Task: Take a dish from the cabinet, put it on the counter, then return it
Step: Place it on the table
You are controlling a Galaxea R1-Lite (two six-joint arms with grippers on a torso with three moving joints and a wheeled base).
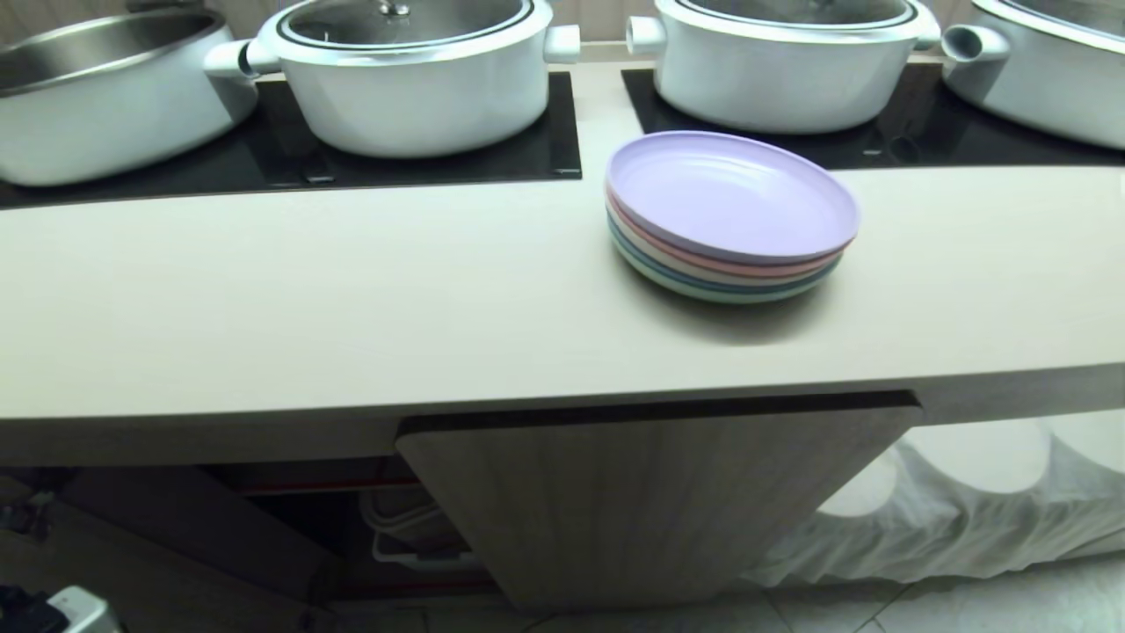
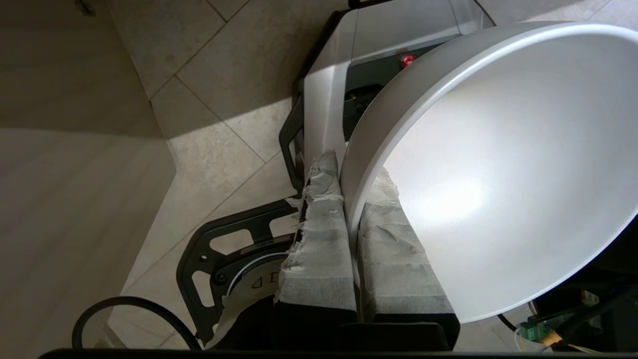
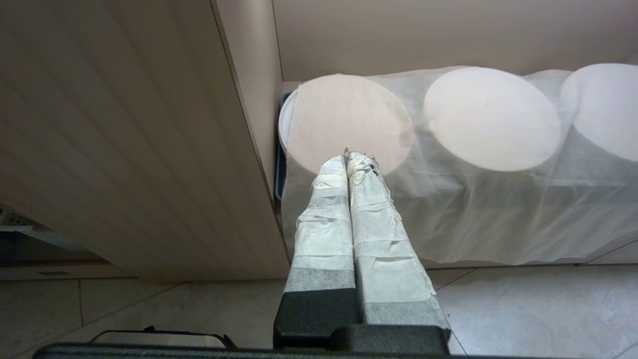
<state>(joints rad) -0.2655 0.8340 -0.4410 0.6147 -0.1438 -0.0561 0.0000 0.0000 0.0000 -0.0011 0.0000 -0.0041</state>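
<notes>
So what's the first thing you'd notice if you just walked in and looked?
Probably the stack of pastel plates with a lilac one on top, sitting on the beige counter in front of big white pots on black panels. Then the white bowl, pinched by its rim in the left hand, down low over the tiled floor. Below the counter, a ribbed cabinet door hangs open.

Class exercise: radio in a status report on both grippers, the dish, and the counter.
Left gripper shut on white bowl's rim, low over floor. Right gripper shut, empty, parked by cabinet door. Counter ahead; plate stack at right.
</notes>
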